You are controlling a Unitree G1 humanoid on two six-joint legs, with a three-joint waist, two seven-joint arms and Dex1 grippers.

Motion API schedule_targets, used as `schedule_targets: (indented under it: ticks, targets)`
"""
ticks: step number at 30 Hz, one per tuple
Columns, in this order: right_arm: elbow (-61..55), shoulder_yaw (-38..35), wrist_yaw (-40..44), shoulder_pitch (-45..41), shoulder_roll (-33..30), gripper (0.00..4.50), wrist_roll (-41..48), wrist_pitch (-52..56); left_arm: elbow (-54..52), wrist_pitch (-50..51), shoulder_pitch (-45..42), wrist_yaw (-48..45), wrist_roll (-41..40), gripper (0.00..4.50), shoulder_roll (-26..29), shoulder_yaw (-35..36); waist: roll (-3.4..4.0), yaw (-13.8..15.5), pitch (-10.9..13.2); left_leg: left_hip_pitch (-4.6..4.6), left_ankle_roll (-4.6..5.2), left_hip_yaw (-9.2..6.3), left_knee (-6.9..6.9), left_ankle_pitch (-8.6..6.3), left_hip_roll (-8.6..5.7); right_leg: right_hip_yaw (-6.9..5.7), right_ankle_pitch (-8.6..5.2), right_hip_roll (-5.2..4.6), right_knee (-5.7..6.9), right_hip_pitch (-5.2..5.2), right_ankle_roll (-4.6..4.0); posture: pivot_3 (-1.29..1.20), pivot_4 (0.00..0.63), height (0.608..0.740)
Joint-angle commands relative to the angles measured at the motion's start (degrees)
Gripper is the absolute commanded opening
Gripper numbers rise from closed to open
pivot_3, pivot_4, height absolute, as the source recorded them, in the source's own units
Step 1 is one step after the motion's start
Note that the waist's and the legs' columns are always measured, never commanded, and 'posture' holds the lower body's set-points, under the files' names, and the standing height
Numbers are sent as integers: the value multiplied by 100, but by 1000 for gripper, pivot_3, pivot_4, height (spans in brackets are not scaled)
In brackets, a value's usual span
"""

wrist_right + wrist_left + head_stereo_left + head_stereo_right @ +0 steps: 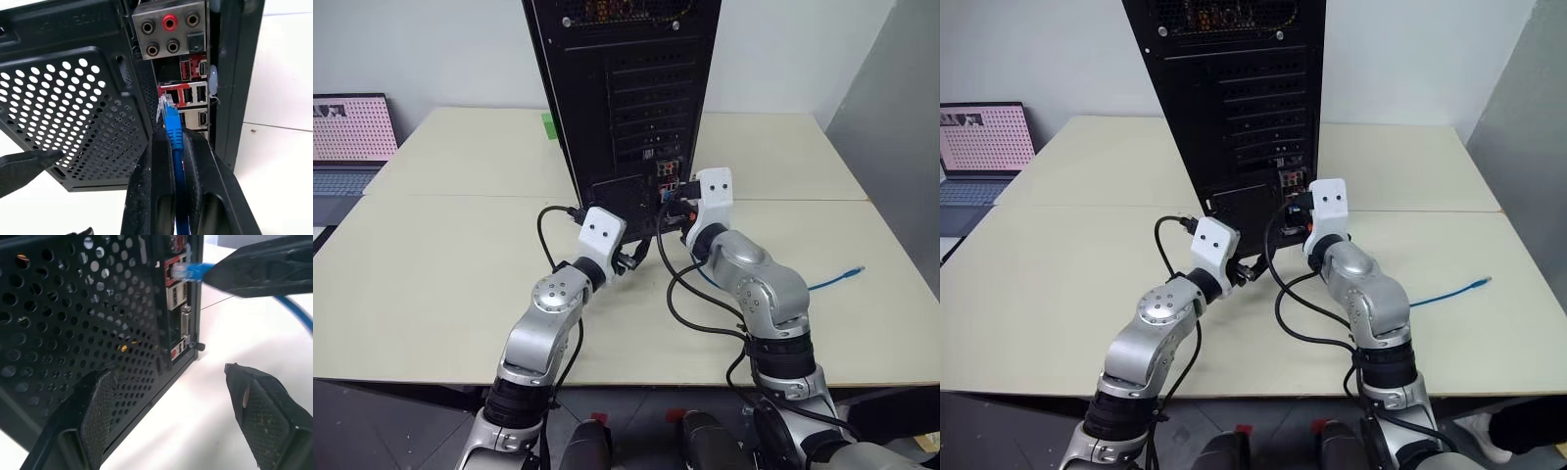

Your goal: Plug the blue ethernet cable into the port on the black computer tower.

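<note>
One clean push left: right pincer [175, 147] pinches the blue ethernet cable [172, 128], plug tip at the port [167, 93] on the black computer tower [626, 98]; left pincer [171, 416] spread wide alongside, so square up, drive straight in.

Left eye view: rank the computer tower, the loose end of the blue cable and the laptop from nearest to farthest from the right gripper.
1. Computer tower: straight ahead of the right gripper, right at its connector strip.
2. Loose cable end: on the table, out to the robot's right.
3. Laptop: at the far left edge.
</note>
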Motion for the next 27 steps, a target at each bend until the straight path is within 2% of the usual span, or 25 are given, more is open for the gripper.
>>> schedule_targets:
  ticks: [1,9,27]
  targets:
    - [-26,52,116,-213,-12,0,-47,-219,-266,-229,-5,-33,-42,3690,-6,76,0,0,0,0,0,0,0,0,0,-1,0,0,0,0,0,0,150,740]
    - [140,31,145,-293,-15,0,-157,-362,-227,-285,18,-51,-5,3690,11,46,0,0,0,0,0,0,0,0,0,0,0,0,0,-1,0,0,150,740]
    - [-286,-13,202,-125,-106,0,-68,35,-206,-314,42,-61,47,3690,4,-8,0,-1,0,-1,0,0,-2,0,0,0,-1,0,-2,-3,-1,0,150,740]
